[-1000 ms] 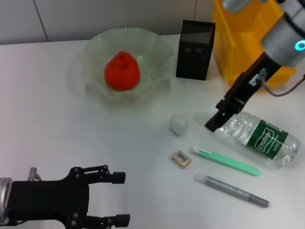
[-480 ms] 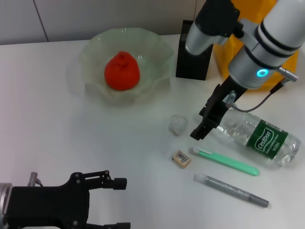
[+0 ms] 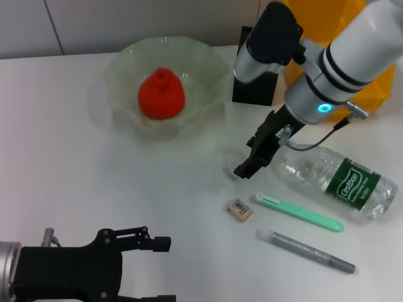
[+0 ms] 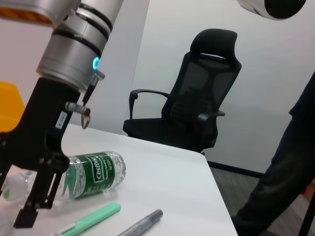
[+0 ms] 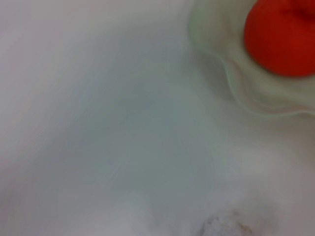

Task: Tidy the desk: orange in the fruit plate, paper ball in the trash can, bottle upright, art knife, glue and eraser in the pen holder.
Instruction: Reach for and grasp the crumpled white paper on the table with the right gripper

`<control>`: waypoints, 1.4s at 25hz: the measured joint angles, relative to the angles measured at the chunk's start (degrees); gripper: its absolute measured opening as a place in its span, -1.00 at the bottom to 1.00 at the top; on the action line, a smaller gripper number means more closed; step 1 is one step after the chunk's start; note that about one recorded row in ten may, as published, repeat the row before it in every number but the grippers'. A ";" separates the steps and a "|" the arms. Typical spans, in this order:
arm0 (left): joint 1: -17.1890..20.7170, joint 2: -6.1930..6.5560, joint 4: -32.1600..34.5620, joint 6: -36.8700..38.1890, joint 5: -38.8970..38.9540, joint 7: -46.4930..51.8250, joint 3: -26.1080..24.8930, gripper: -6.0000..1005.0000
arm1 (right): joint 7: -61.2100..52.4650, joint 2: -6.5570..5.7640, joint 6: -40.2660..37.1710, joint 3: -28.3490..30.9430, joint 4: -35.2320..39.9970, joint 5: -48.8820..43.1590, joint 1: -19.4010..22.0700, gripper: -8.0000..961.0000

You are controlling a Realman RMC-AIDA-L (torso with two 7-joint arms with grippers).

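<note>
The orange lies in the fruit plate. The paper ball lies on the desk, and my right gripper is open and low right beside it, hiding part of it. The bottle lies on its side to the right. The eraser, the green art knife and the grey glue pen lie in front. The pen holder and the yellow trash can stand behind the right arm. My left gripper is open and empty at the near left.
The left wrist view shows the right gripper, the bottle, the art knife, the glue pen and an office chair beyond the desk edge. The right wrist view shows the orange, the plate rim and the paper ball.
My right gripper has moved left and down from the bottle's neck to beside the paper ball. My left gripper has slipped slightly lower in the view.
</note>
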State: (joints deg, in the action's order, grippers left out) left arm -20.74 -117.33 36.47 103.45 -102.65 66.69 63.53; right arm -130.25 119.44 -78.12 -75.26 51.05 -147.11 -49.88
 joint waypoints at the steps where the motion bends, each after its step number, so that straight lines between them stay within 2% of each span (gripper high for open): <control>1: -0.07 -0.01 0.00 -0.01 0.00 -0.07 -0.03 0.68 | 0.18 0.00 0.54 -0.30 -0.41 0.13 0.00 0.51; 13: -0.22 -0.48 0.01 -0.97 -0.01 -0.51 -0.01 0.68 | 0.59 0.01 6.64 -5.05 -3.29 3.19 -0.02 0.51; 26: -0.08 -0.56 0.01 -1.14 0.00 -0.51 -0.07 0.68 | -0.70 0.00 7.97 -5.85 -5.08 3.86 -0.61 0.51; 31: -0.08 -0.63 0.01 -1.14 0.00 -0.50 -0.07 0.68 | -0.92 0.00 8.07 -5.86 -5.21 3.74 -0.51 0.42; 35: -0.13 -0.63 0.01 -1.07 0.00 -0.42 -0.02 0.68 | -0.93 0.00 8.14 -5.86 -5.17 3.72 -0.48 0.05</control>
State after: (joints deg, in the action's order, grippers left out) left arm -20.87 -117.96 36.48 102.38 -102.65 66.26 63.51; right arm -131.19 119.44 -69.98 -81.13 45.89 -143.39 -50.36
